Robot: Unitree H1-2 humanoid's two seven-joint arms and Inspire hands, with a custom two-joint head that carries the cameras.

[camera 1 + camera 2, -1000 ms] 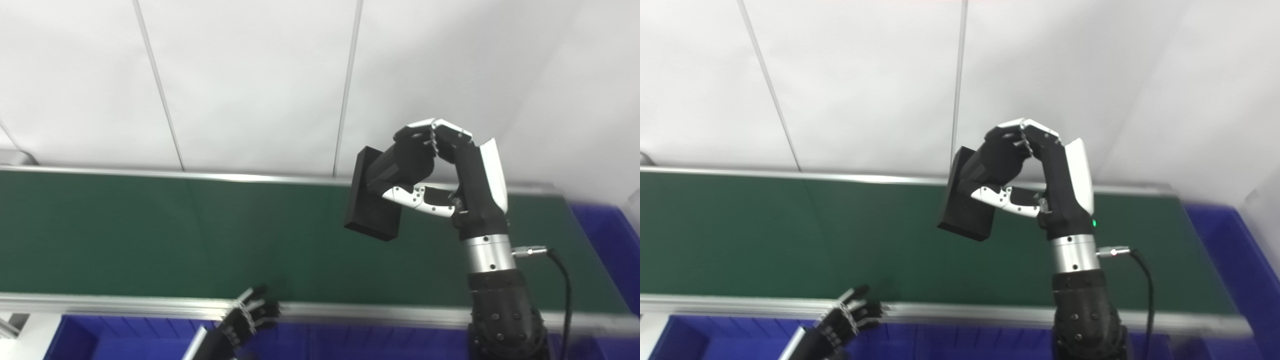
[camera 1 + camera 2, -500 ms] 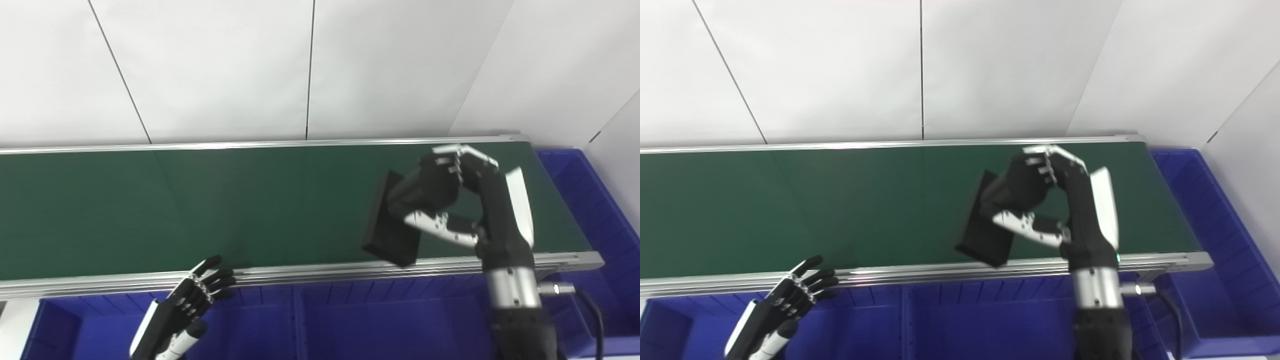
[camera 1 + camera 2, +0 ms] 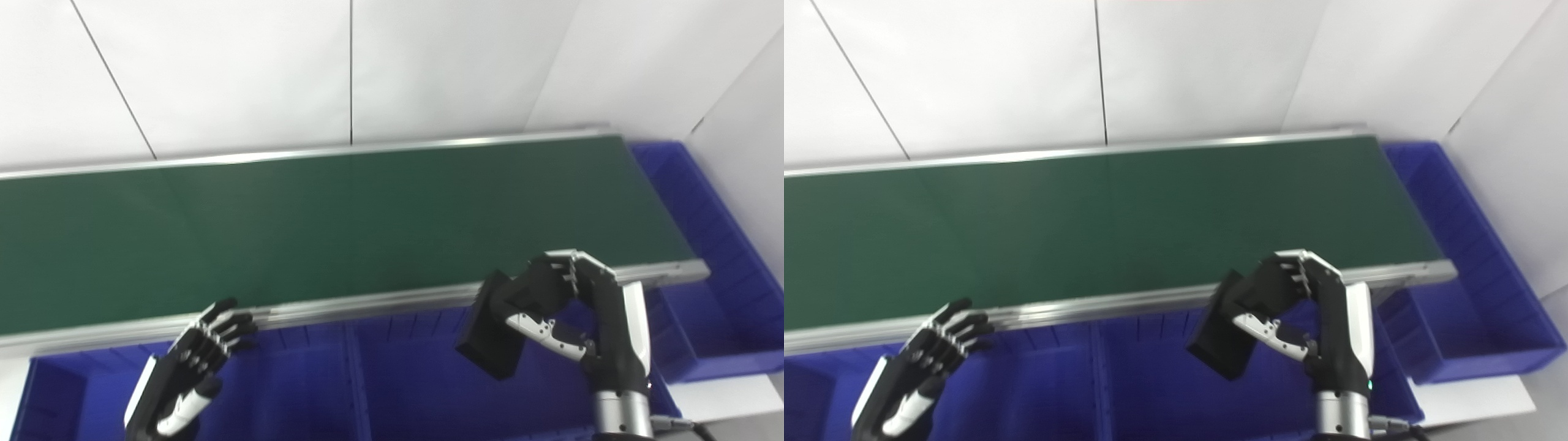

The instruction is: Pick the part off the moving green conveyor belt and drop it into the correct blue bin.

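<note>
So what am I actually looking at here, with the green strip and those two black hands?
These are two pictures taken at the same moment by two cameras side by side on a humanoid robot's head, so they show one scene from slightly different spots. The green strip is a conveyor belt; nothing lies on the part of it in view. Along its near side and round its right end sit blue bins. The right hand grips a flat black block, the part to be sorted, and holds it in the air over a near bin. The left hand is open with fingers spread, holding nothing, near the belt's metal edge.
</note>
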